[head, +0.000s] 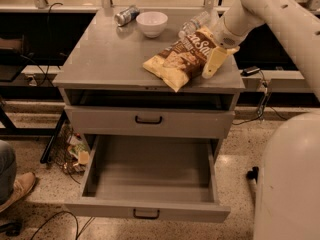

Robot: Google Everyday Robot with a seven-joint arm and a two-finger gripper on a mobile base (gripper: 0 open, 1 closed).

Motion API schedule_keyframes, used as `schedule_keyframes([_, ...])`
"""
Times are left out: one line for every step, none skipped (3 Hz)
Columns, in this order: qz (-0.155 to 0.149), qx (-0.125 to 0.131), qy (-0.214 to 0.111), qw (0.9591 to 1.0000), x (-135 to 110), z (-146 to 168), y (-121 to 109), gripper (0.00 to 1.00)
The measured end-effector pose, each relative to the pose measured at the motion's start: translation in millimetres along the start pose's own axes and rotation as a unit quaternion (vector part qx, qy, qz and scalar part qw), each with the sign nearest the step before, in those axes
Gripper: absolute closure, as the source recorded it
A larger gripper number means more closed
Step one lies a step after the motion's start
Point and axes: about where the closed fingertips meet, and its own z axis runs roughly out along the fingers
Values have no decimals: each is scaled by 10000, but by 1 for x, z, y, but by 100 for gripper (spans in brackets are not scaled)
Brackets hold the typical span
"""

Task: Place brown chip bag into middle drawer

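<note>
The brown chip bag point(182, 58) lies flat on the right half of the grey cabinet top point(105, 59), with tan ends and a dark middle with white lettering. My gripper point(215, 63) hangs from the white arm coming in from the upper right. It sits at the bag's right end, touching or just over its edge. The middle drawer point(155, 170) is pulled wide open below and is empty; its front with the small black handle point(146, 214) faces me. The upper handled drawer front point(148, 120) is closed.
A white bowl point(151, 23), a metal can point(126, 15) and a clear plastic bottle point(194, 24) are at the back of the cabinet top. My white body point(290, 184) fills the lower right. A person's shoe point(15, 186) and floor clutter point(75, 151) lie to the left.
</note>
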Motion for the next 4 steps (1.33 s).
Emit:
schedule_keyframes([125,-133,-9,9998,4,16,-1,19])
schedule_keyframes([275,-96,-96,9995,5,17,-6,43])
schedule_keyframes([439,160,-398,9981,0,-9,-15,74])
schedule_keyframes([526,508,-751,9945,-6,-56,-21,97])
